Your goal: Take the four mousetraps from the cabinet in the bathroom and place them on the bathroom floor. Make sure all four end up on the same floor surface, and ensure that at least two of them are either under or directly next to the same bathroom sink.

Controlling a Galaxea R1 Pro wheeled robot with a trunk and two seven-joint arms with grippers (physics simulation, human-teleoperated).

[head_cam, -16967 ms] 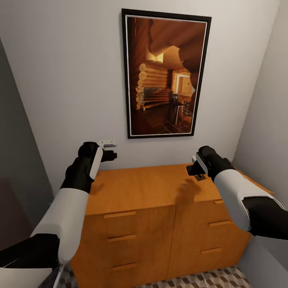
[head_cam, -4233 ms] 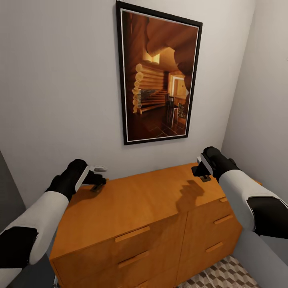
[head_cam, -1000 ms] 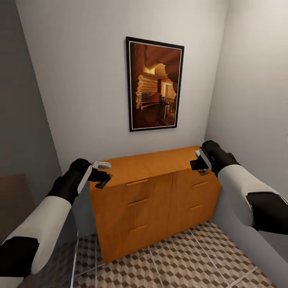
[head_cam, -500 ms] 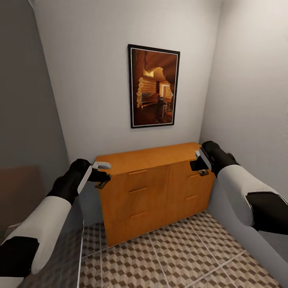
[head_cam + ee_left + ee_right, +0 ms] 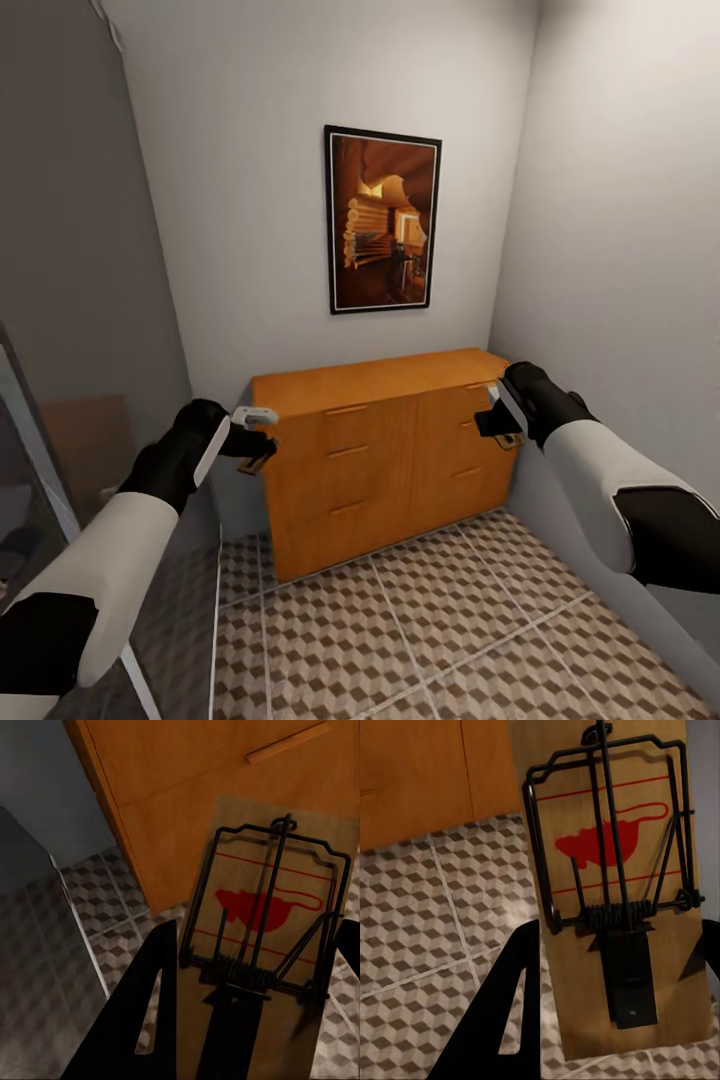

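My left gripper [image 5: 258, 452] is shut on a mousetrap [image 5: 260, 464], held in the air just left of the orange-brown cabinet [image 5: 385, 460]. In the left wrist view that mousetrap [image 5: 266, 945] is a wooden board with a black wire frame and a red mouse print, sitting between the dark fingers [image 5: 139, 1020]. My right gripper [image 5: 500, 428] is shut on another mousetrap [image 5: 511, 440] in front of the cabinet's right end. The right wrist view has this mousetrap [image 5: 611, 877] over the cube-patterned bathroom floor [image 5: 427, 937]. The sink is out of view.
A framed log-cabin picture [image 5: 382, 220] hangs above the cabinet. Grey walls close in on the right [image 5: 620, 250] and left [image 5: 70, 250]. The tiled floor [image 5: 430, 630] spreads out in front of the cabinet. A pale frame edge [image 5: 60, 500] crosses the lower left.
The view has pulled back from the cabinet, so it looks smaller and more floor shows. Both grippers keep hold of their mousetraps; the left one now hangs beside the cabinet instead of over its top.
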